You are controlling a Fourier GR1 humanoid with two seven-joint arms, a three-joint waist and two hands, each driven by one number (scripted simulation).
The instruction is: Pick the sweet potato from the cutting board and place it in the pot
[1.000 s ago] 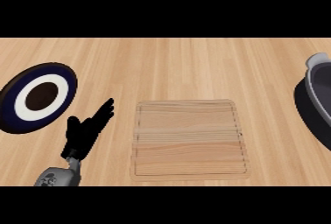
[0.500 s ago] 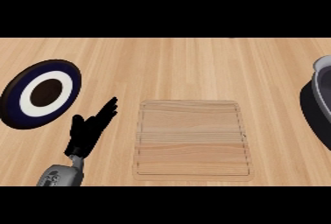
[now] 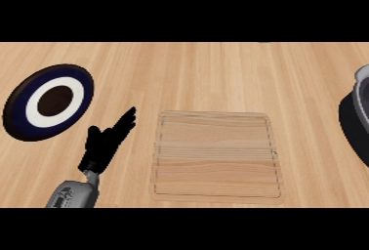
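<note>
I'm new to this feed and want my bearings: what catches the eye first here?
The round plate, with its dark blue rim, white ring and brown centre, stands out at the left of the counter. In the middle lies a pale cutting board with nothing on it, and the black left hand is open beside its left edge. A dark pot is cut off at the right edge.

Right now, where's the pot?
In the head view the pot sits at the far right edge, partly cut off by the frame. It is to the right of the cutting board and does not touch it.
</note>
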